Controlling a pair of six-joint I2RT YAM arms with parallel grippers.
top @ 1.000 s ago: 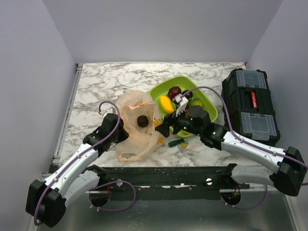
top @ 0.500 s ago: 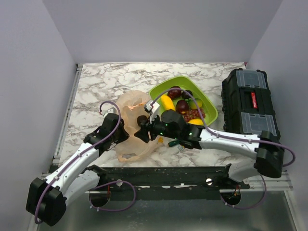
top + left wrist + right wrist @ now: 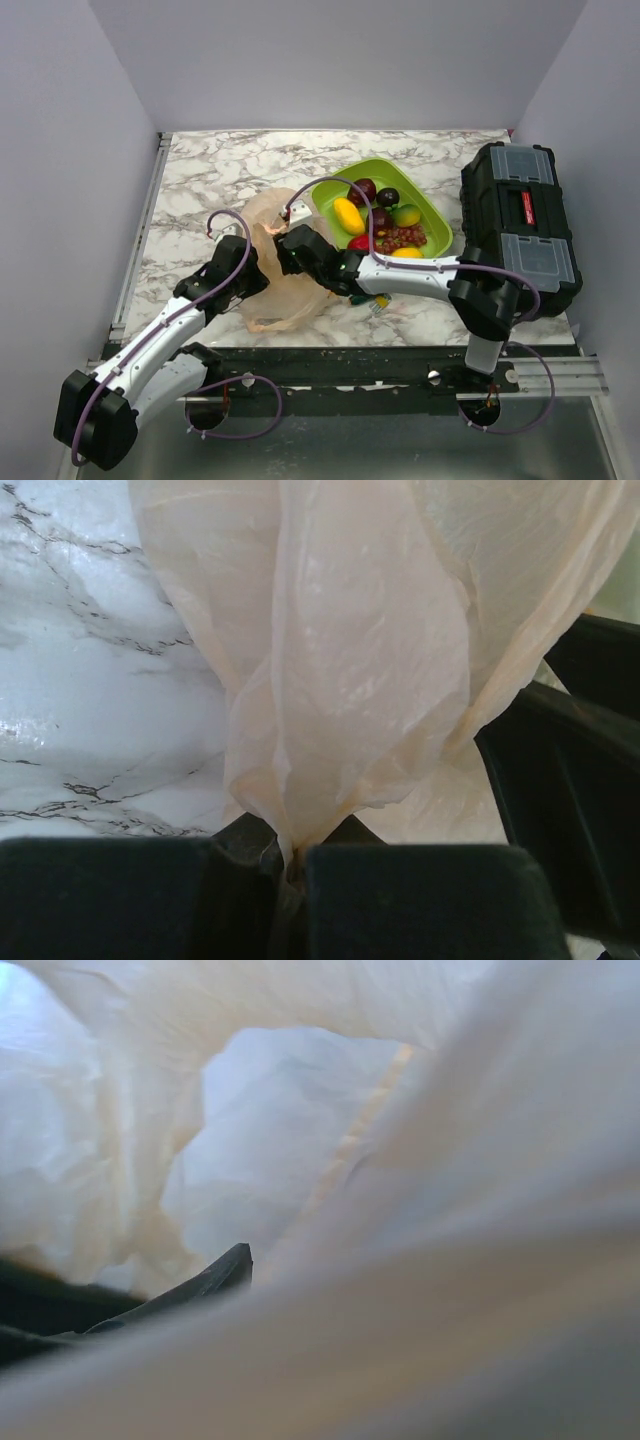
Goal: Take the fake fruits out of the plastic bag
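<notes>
The peach plastic bag [image 3: 272,265] lies crumpled left of the green tray. My left gripper [image 3: 250,273] is shut on a pinched fold of the plastic bag [image 3: 340,680], and that fold runs down between the left gripper's [image 3: 290,858] jaws. My right gripper [image 3: 292,245] is pushed into the bag's mouth. The right wrist view shows only pale plastic [image 3: 300,1140] and one dark fingertip [image 3: 232,1263], so its jaws and anything between them are hidden. Several fake fruits [image 3: 347,215] lie in the tray: yellow, red, dark purple and orange pieces.
The lime-green tray [image 3: 436,215] stands right of the bag. A green-handled screwdriver [image 3: 362,297] lies in front of it, partly under my right arm. A black toolbox [image 3: 520,215] fills the right side. The marble table [image 3: 220,170] ends at a rail on the left.
My right arm has swung left from the tray's edge into the bag, covering the dark fruit that lay there. The left gripper has kept its hold on the bag.
</notes>
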